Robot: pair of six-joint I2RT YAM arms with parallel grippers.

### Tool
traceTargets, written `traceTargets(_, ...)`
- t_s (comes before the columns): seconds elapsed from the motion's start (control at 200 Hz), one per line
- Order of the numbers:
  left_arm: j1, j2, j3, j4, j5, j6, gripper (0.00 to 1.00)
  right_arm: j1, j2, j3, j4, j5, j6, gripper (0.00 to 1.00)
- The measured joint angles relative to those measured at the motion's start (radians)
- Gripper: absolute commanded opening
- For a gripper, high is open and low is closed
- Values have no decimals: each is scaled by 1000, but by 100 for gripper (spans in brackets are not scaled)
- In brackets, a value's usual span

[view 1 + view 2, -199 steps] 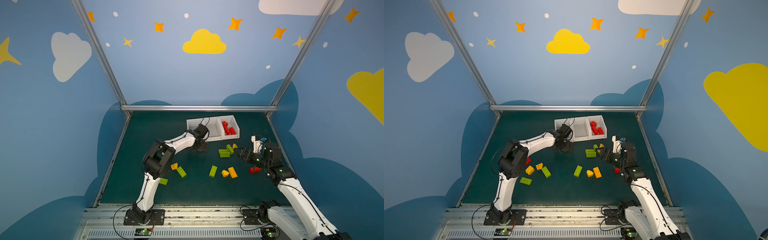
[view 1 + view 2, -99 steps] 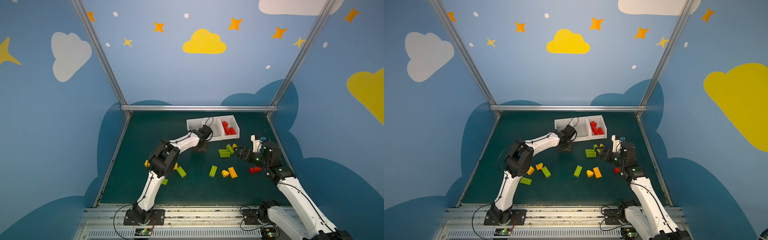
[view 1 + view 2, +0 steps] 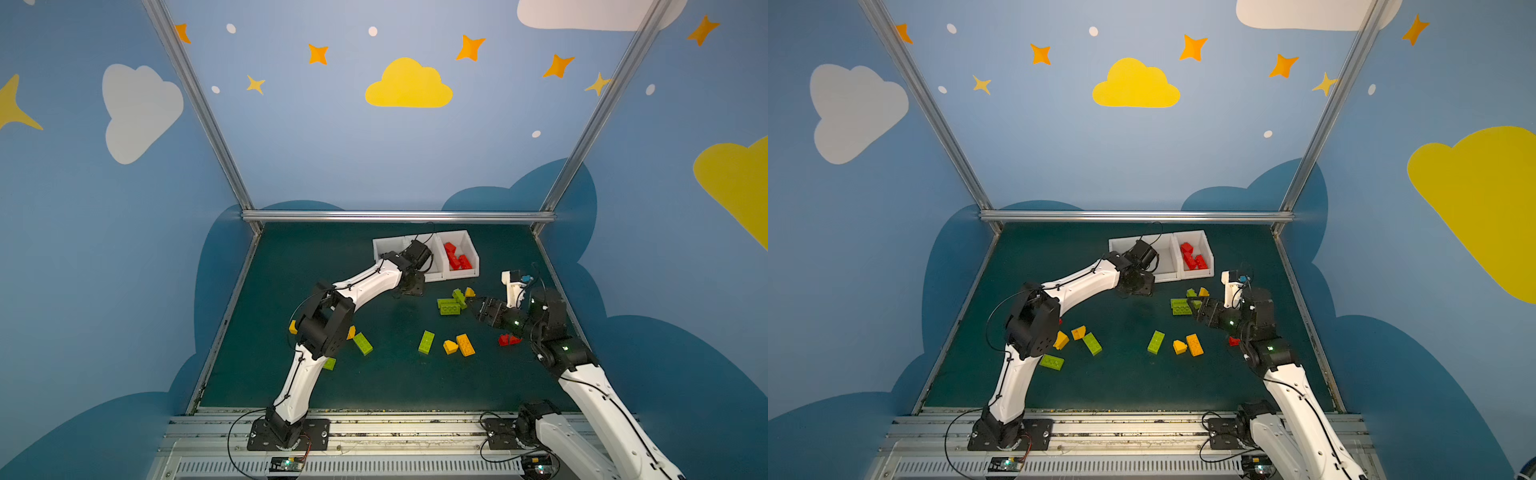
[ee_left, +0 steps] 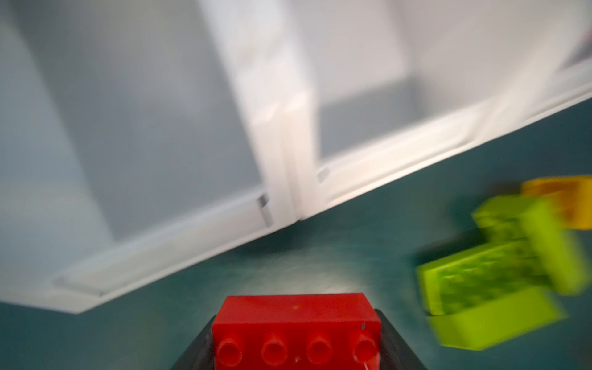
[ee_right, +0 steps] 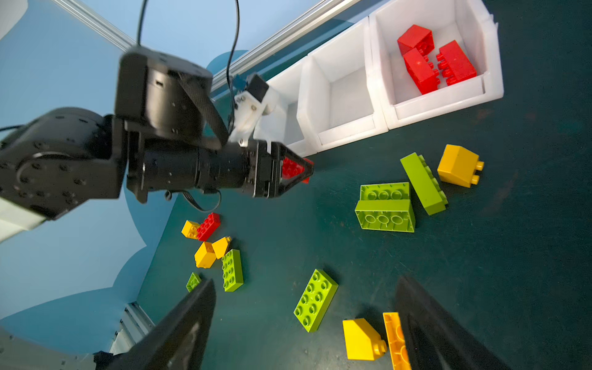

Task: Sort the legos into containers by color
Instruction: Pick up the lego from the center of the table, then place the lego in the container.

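Left wrist view: red brick (image 4: 296,320) is clamped in the left gripper (image 5: 302,169), above the mat just before the white bins (image 4: 384,153). Judged light, rigid, slick plastic; the flat side walls offer best purchase. Right gripper (image 3: 480,307) is spread wide, empty.
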Motion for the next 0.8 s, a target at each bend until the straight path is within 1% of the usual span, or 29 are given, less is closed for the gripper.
traceTargets(0.08, 0, 13, 100, 1, 37, -11, 52, 16, -6, 0, 0, 10, 1, 86)
traceTargets(0.205, 0, 85, 295, 24, 100, -29, 52, 51, -8, 26, -4, 42, 9, 86)
traceTargets(0.235, 0, 101, 322, 31, 111, -33, 52, 58, -11, 33, -4, 50, 11, 86)
traceTargets(0.34, 4, 209, 481, 40, 170, -50, 52, 82, -25, 44, 4, 73, 15, 86)
traceTargets(0.41, 7, 304, 608, 47, 224, -75, 52, 99, -34, 46, 7, 88, 16, 86)
traceTargets(0.511, 17, 417, 736, 64, 286, -122, 53, 113, -39, 46, 6, 102, 17, 86)
traceTargets(0.651, 40, 494, 780, 149, 359, -199, 54, 124, -39, 46, 6, 112, 17, 86)
traceTargets(0.801, 60, 534, 798, 245, 415, -282, 54, 129, -39, 46, 0, 114, 16, 86)
